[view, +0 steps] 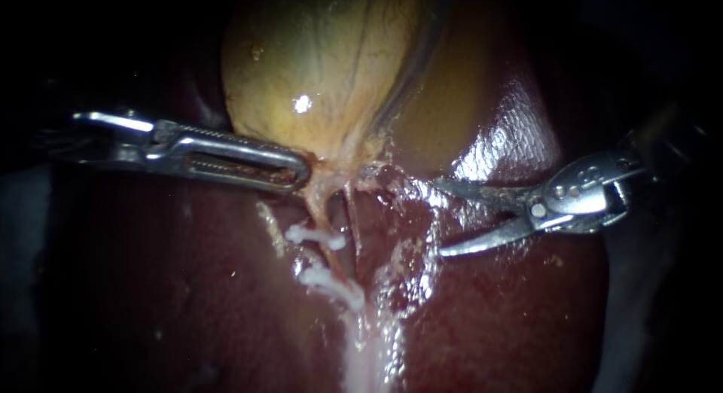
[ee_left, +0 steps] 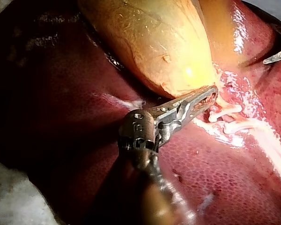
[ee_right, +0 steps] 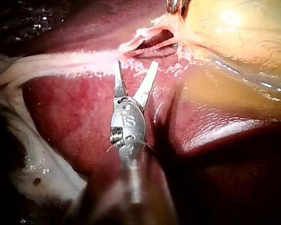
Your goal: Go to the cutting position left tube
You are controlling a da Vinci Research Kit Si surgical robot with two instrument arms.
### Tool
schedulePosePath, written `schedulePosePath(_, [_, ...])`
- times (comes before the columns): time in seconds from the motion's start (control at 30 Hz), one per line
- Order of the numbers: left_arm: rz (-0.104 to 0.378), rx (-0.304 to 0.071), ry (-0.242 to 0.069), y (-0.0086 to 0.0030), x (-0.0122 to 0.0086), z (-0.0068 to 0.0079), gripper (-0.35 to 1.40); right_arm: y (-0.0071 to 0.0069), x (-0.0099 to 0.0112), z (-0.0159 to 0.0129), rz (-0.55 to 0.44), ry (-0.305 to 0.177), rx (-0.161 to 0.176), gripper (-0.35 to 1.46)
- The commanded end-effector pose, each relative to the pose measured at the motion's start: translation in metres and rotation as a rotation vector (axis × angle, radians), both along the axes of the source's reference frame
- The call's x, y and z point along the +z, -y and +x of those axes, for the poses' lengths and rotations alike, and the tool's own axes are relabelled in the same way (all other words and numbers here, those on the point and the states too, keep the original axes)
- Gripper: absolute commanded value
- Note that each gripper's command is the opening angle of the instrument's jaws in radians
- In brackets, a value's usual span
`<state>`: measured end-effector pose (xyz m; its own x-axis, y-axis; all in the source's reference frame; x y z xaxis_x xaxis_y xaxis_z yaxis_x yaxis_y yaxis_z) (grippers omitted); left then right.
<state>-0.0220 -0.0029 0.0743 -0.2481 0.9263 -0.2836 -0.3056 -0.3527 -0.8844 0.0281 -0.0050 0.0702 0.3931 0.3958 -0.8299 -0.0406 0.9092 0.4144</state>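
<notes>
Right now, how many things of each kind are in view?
Instruments: 2, left instrument, right instrument
Organs: 2, gallbladder, liver
Tubes: 2, left tube, right tube
Clips: 2, upper clip, lower clip
Total: 8

I'm looking at a gallbladder (view: 324, 54) glowing ochre-yellow, with thin darker lines running down it, on a liver (view: 188, 287) showing deep maroon and finely speckled in the wrist views. My left instrument (view: 297, 169) and right instrument (view: 444, 216) are gleaming silver, the left's jaws showing fine ridging. White clips (view: 316, 235) are standing out against pinkish tubes (view: 322, 205), above a whitish streak (view: 369, 355).
</notes>
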Motion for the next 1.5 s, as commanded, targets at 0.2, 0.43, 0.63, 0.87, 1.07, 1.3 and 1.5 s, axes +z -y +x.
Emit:
schedulePosePath(0.2, [0.006,-0.016,0.005,-0.0001,-0.0019,0.0013,-0.35,0.0,0.0,0.0,0.0,0.0,0.0,1.43])
schedulePosePath(0.43, [0.0,-0.019,0.006,-0.0002,-0.0026,0.0017,-0.35,0.0,0.0,0.0,0.001,-0.002,-0.002,1.43])
schedulePosePath(0.63, [0.0,-0.019,0.006,-0.0002,-0.0026,0.0017,-0.35,0.0001,0.0,0.0002,0.007,-0.003,-0.001,1.43])
schedulePosePath(0.87, [0.0,-0.019,0.006,-0.0002,-0.0024,0.0018,-0.35,0.0008,0.0004,0.0011,0.013,-0.003,-0.011,1.43])
schedulePosePath(1.07, [0.0,-0.019,0.006,-0.0003,-0.0022,0.0018,-0.35,0.002,0.0013,0.003,0.026,-0.001,-0.021,1.43])
schedulePosePath(1.3, [-0.001,-0.02,0.005,-0.0002,-0.0021,0.0017,-0.35,0.0031,0.0023,0.0053,0.037,0.001,-0.035,1.43])
schedulePosePath(1.5, [-0.001,-0.02,0.005,-0.0002,-0.0021,0.0017,-0.35,0.0043,0.0032,0.0073,0.048,0.003,-0.051,1.43])
